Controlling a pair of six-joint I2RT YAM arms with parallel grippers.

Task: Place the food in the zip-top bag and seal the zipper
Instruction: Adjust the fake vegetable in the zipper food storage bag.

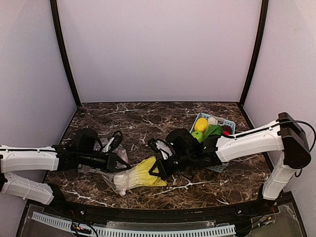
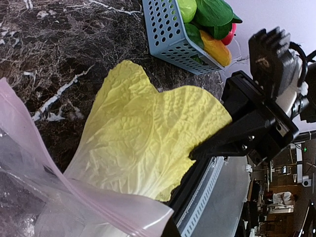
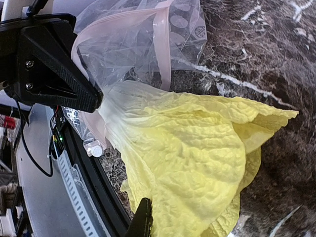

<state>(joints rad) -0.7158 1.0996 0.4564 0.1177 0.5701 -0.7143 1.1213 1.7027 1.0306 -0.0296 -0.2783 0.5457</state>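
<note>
The pale yellow napa cabbage lies on the marble near the front edge. Its white stem end sits inside the mouth of the clear zip-top bag. My left gripper is shut on the bag at its pinkish zipper, holding the mouth up. My right gripper is shut on the cabbage's leafy end. A lemon, a green apple, an orange-yellow pepper and a red fruit lie in the basket.
The light-blue slotted basket stands at the right rear beside my right forearm, with a green leafy vegetable in it too. The table's black front rail runs just past the cabbage and bag.
</note>
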